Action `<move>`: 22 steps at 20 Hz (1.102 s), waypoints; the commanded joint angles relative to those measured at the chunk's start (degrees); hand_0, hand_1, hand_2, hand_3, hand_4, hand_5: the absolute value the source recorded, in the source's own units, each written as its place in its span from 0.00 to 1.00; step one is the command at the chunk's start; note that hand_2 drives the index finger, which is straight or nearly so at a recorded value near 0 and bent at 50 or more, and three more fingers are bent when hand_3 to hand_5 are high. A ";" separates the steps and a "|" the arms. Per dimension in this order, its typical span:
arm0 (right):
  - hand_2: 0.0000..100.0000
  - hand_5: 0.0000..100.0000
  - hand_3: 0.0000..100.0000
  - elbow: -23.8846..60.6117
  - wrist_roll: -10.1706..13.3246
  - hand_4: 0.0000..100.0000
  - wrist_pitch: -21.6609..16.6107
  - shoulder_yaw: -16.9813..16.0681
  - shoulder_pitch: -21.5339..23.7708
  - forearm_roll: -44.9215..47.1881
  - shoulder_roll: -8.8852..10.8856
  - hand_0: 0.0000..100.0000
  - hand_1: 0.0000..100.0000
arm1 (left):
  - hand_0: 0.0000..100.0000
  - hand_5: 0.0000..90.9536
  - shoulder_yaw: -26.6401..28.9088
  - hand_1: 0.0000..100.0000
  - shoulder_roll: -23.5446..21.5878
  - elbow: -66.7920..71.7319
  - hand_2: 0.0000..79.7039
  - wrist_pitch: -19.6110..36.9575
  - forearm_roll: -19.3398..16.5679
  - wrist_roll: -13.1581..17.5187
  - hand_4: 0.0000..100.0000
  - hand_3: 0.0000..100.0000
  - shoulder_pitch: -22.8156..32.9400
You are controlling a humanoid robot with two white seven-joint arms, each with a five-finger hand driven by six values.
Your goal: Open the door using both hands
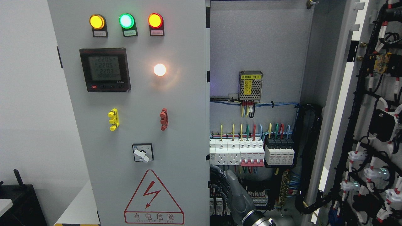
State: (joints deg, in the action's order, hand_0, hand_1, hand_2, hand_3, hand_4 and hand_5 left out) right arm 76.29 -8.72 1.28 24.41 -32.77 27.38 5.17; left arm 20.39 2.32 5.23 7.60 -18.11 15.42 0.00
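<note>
left door point(135, 125) fills the frame's left-centre, closed, its tall free edge running vertically beside the open cabinet bay; right door point(370, 125) is swung open at far right; a hand point(226, 185) rises at bottom centre just right of that edge, fingers curled near it, grip unclear; warning triangle point(154, 197) reads 有电危险; meter point(104, 69) shows 2205, 2205, 2203.
</note>
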 commanded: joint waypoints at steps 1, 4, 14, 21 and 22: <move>0.00 0.00 0.00 -0.71 -0.07 0.00 -0.05 0.37 -0.37 1.01 0.10 0.00 0.00 | 0.00 0.00 0.00 0.00 -0.03 0.04 0.00 -0.04 0.00 -0.04 0.04 0.00 0.26; 0.00 0.00 0.00 -0.45 -1.65 0.00 -0.05 0.37 -0.37 1.01 0.19 0.00 0.00 | 0.00 0.00 0.00 0.00 -0.03 0.04 0.00 -0.04 0.00 -0.04 0.04 0.00 0.26; 0.00 0.00 0.00 -0.44 -2.88 0.00 -0.05 0.28 -0.37 1.10 0.19 0.00 0.00 | 0.00 0.00 0.00 0.00 0.06 0.04 0.00 -0.04 0.00 -0.04 0.04 0.00 0.26; 0.00 0.00 0.00 -0.53 -2.97 0.00 0.13 0.28 -0.45 4.17 0.28 0.00 0.00 | 0.00 0.00 0.00 0.00 -0.03 0.04 0.00 -0.04 0.00 -0.04 0.04 0.00 0.26; 0.00 0.00 0.00 -0.45 -2.97 0.00 0.47 0.28 -0.45 4.17 0.28 0.00 0.00 | 0.00 0.00 0.00 0.00 -0.03 0.04 0.00 -0.04 0.00 -0.04 0.04 0.00 0.26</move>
State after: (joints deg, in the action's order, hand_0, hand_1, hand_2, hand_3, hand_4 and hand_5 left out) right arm 75.87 -11.69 1.28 24.66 -33.19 30.04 5.36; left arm 20.39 2.31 5.25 7.60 -18.10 15.42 0.00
